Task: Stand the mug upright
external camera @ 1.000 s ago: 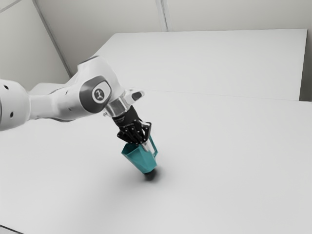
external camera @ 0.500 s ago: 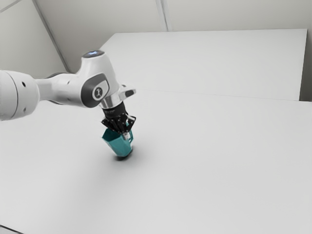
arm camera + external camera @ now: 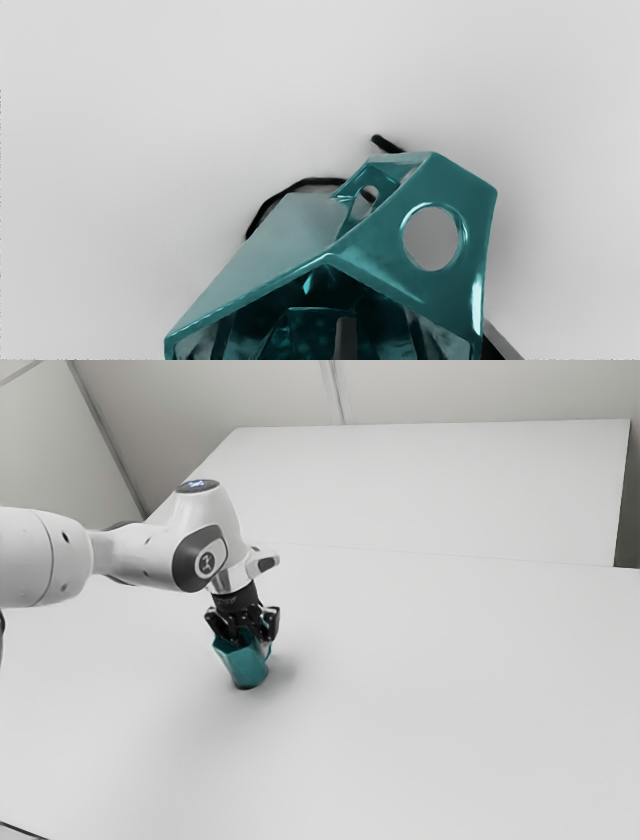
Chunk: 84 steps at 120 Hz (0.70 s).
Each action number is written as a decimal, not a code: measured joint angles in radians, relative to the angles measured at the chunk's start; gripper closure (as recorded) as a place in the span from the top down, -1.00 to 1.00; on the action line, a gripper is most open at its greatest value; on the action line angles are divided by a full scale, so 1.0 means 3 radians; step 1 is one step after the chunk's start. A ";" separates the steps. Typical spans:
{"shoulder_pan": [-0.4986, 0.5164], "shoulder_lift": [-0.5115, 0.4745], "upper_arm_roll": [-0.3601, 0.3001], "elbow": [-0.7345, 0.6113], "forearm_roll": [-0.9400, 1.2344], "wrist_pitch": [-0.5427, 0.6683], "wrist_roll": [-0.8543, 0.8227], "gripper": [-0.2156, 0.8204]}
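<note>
The teal faceted mug (image 3: 243,663) stands nearly upright with a slight lean, its dark base down at the table and its mouth up. My gripper (image 3: 254,644) is over its rim, pointing down and open. In the wrist view the mug (image 3: 260,255) shows its mouth and its handle with a round hole. There the gripper (image 3: 425,345) straddles the wall: one finger (image 3: 346,340) is inside the mouth, the other outside, with space between them. The lower parts of the fingers are hidden.
The white table surface (image 3: 420,710) spreads around the mug. A pale raised panel or wall (image 3: 430,490) lies beyond the table's back line. A dark edge line crosses the exterior view's lower left corner.
My hand and the mug first moved toward the exterior view's left, and the mug has turned from a strong tilt to nearly upright. The fingers have spread and let go of its wall.
</note>
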 joint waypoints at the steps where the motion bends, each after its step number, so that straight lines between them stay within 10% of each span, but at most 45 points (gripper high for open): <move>1: 0.0000 -0.0004 0.0000 0.0000 0.0000 -0.0001 0.0000 -0.24; 32: -0.0004 -0.0329 0.0000 0.0006 -0.0001 -0.0084 -0.0010 0.34; 84: -0.0050 -0.0625 -0.0015 0.0766 0.0138 -0.0601 0.0020 0.55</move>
